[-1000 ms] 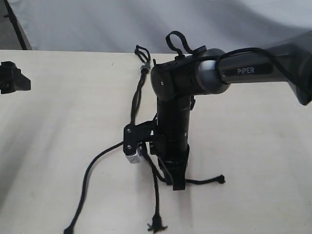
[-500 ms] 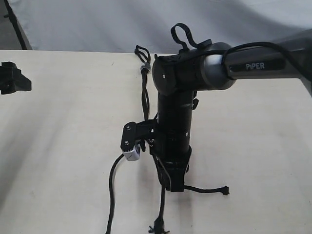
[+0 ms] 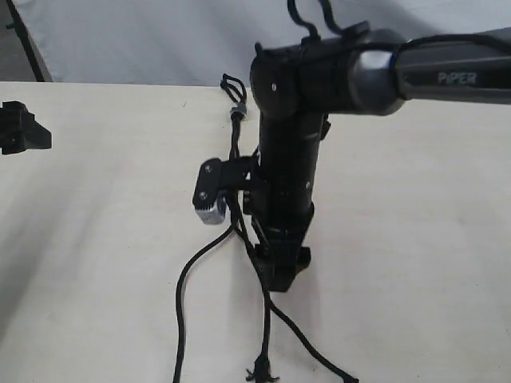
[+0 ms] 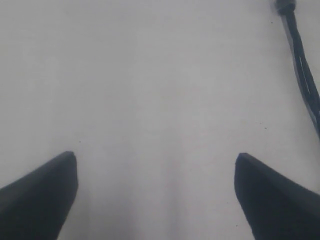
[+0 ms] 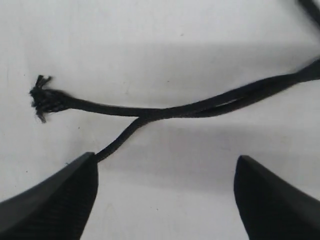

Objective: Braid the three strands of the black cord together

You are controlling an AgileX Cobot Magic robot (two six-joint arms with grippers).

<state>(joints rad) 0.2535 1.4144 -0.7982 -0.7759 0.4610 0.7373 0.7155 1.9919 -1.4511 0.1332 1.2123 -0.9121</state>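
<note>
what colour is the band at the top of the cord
Grey band on black cord; clearest in the exterior view.

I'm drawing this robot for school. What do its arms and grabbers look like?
The right arm is a black tube with a grey joint, white PIPER letters and looping black cables. A small silver-tipped box is bolted on its side. Its fingers are black wedges.

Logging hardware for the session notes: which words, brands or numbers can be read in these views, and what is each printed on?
"PiPER": white letters on the dark grey tubular link of the right arm.
Nothing else is readable: no markings show on the thin black woven cord or the pale tabletop, in any view.
</note>
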